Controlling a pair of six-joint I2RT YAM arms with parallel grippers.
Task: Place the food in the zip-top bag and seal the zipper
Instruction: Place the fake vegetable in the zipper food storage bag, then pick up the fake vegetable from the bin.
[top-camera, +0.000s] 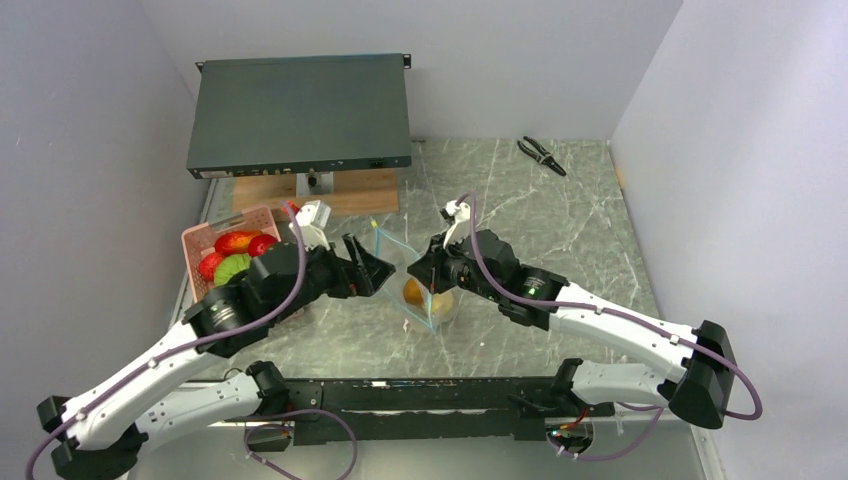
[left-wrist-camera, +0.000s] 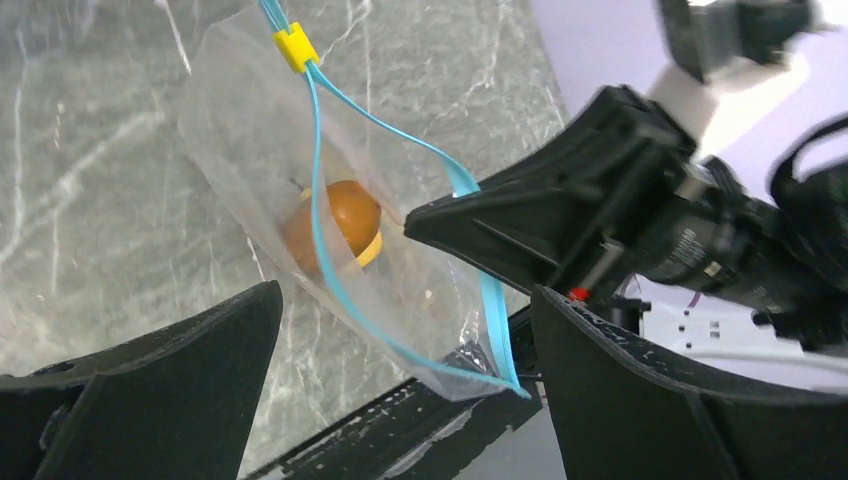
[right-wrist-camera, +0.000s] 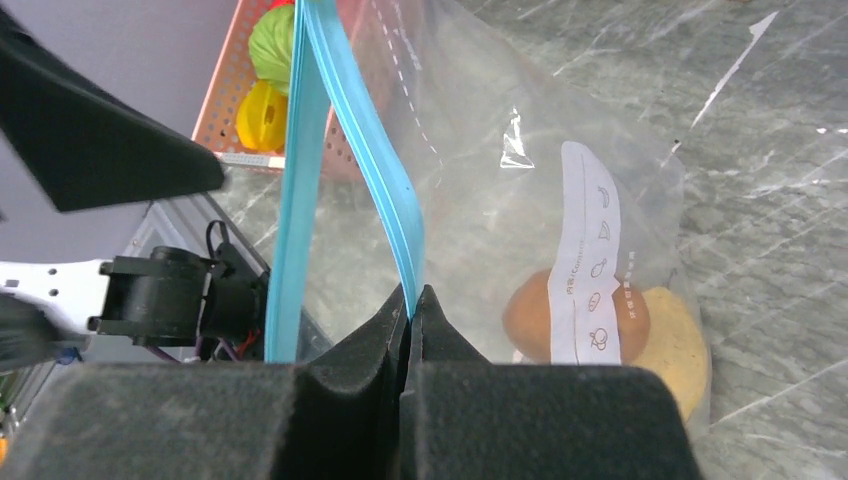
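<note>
right gripper (right-wrist-camera: 412, 300) is pinched tight on the teal zipper (right-wrist-camera: 385, 190) of the zip-top bag (top-camera: 440, 310), mid-table. left gripper (left-wrist-camera: 405, 290) has its fingers spread wide at the bag's nine o'clock. orange fruit (left-wrist-camera: 335, 225) and yellow fruit (right-wrist-camera: 675, 345) sit inside; the remaining food (top-camera: 235, 255) lies in the pink basket (top-camera: 195, 235), farther toward nine o'clock.
</note>
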